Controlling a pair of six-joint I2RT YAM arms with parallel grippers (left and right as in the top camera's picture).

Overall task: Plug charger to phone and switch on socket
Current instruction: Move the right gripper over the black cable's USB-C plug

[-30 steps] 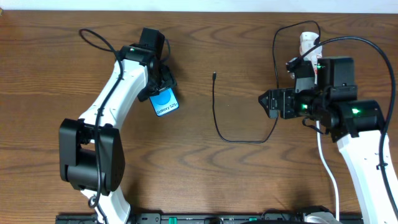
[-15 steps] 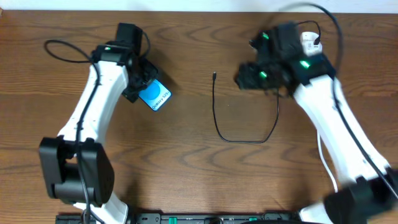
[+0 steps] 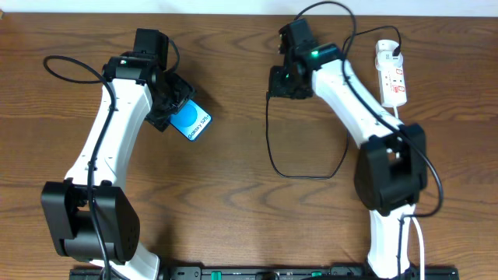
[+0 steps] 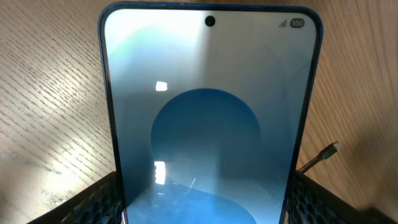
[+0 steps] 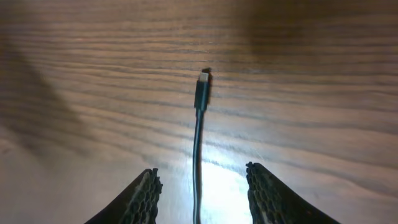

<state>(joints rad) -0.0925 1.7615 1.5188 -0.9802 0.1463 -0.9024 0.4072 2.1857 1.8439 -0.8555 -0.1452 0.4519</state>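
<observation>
The phone [image 3: 192, 123] with its blue screen is held in my left gripper [image 3: 170, 109], which is shut on its lower edges; it fills the left wrist view [image 4: 211, 112], clamped between the fingers [image 4: 202, 202]. The charger cable [image 3: 274, 159] lies in a loop on the table, and its connector tip [image 3: 268, 95] points to the far side. My right gripper [image 3: 278, 82] hovers over that tip, open. In the right wrist view the cable [image 5: 198, 143] runs between the open fingers [image 5: 200, 193] with the tip [image 5: 202, 78] ahead. The white socket strip [image 3: 391, 74] lies at the far right.
The connector tip also shows at the right edge of the left wrist view [image 4: 323, 154], on the wood beside the phone. The strip's thick white cord [image 3: 416, 233] runs down the right side. The right arm hides part of the cable near the strip.
My right arm has swung left, from beside the socket strip to above the cable's connector tip. My left arm has shifted the phone slightly left.
</observation>
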